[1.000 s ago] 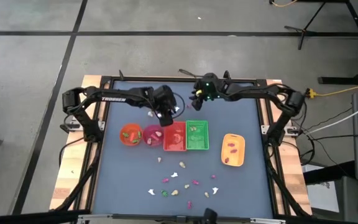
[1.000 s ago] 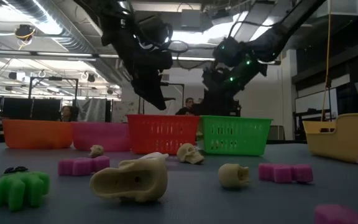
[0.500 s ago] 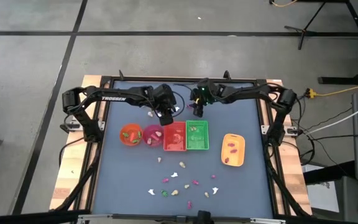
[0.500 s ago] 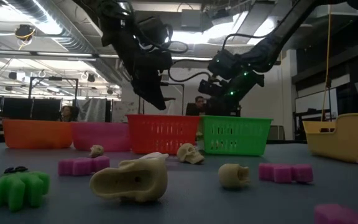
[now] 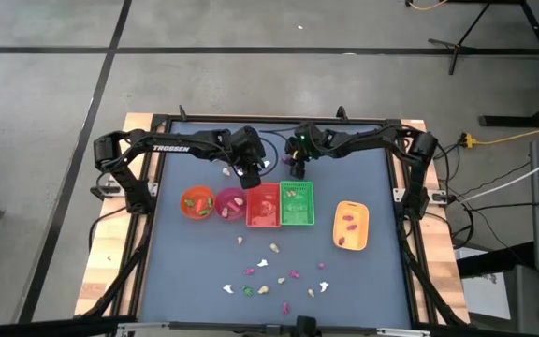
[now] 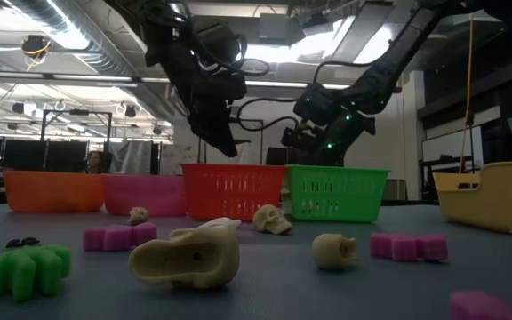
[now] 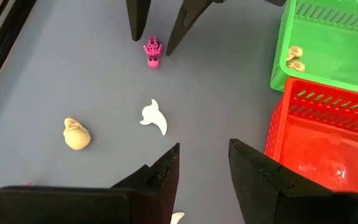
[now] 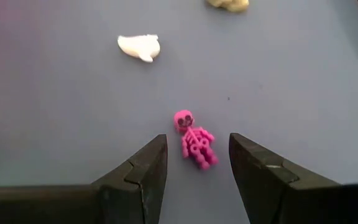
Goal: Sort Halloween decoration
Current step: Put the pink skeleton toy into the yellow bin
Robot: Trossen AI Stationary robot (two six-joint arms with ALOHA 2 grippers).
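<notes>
right gripper [image 8: 192,163]: jaws spread, empty, straddling pink skeleton [image 8: 194,139] lying flat on the table; at 12 o'clock of green basket [image 5: 297,217] in the high view
left gripper [image 7: 202,163]: jaws spread, empty; above table at 12 o'clock edge of red basket [image 7: 328,143]
pink skeleton: glossy moulded plastic, round skull, ribbed body; also seen from left wrist between the right gripper's dark fingers
white ghost [image 7: 153,117]: smooth, curled teardrop shape, near skeleton, apart
cream skull [image 7: 76,134]: rounded, matte, on table beyond the ghost
green basket: slatted plastic walls, rectangular, holds cream pieces [image 7: 294,58]
red basket: same slatted make, touching green basket's side
table [image 5: 372,271]: flat blue-grey mat, smooth
loose trinkets [image 5: 274,274]: pink, green, white, cream bits scattered at 6 o'clock of the baskets
yellow tray [image 5: 351,226]: at 3 o'clock, pink bits inside
orange bowl [image 5: 195,202]: round, at 9 o'clock end of the row, pink bowl [image 5: 227,203] beside it
</notes>
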